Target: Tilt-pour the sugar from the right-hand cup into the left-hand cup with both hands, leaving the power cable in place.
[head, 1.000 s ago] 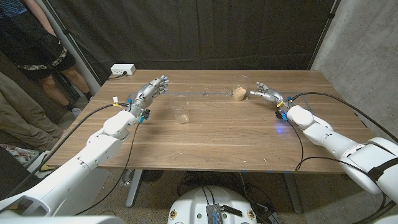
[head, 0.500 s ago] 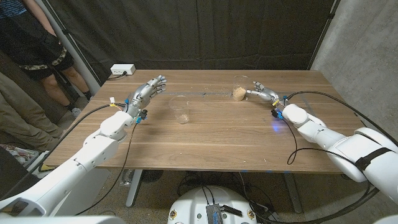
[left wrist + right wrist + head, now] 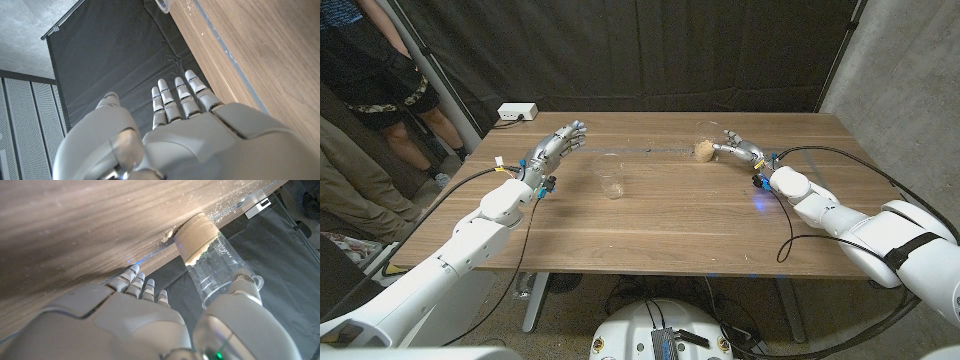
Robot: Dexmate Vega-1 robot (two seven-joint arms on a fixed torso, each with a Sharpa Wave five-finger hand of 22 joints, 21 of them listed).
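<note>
The right hand (image 3: 738, 148) has moved closer to the sugar cup (image 3: 705, 142) than it was a second ago. Its thumb seems to touch the rim, but it is hard to tell if it holds the cup. The left hand (image 3: 560, 143) has stayed put, fingers wide, holding nothing. There are two clear cups. Both stand straight up on the table (image 3: 670, 215), mouths up. The empty cup (image 3: 609, 175) stands nearer the left hand.

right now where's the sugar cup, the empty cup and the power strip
sugar cup (image 3: 705, 140), head view, on its clear wall above the sugar
empty cup (image 3: 609, 176), head view, on the middle of its clear wall
power strip (image 3: 517, 113), head view, on its white top face
</note>
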